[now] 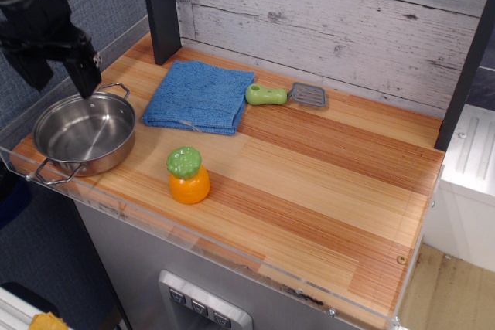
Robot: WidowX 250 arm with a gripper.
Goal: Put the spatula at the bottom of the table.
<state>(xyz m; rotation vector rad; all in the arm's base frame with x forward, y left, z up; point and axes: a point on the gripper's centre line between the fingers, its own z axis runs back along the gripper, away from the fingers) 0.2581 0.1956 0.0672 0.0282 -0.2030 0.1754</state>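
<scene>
The spatula (283,95) lies at the back of the table (332,183), its lime-green handle pointing left beside the blue cloth and its grey slotted head pointing right near the wall. My gripper (60,75) hangs at the far left above the steel pot, far from the spatula. Its black fingers (83,73) are spread apart and hold nothing.
A steel pot (82,134) with two handles stands at the left front. A folded blue cloth (199,96) lies at the back left. An orange toy fruit (188,176) with a green top stands near the front. A dark post (161,7) rises at the back left.
</scene>
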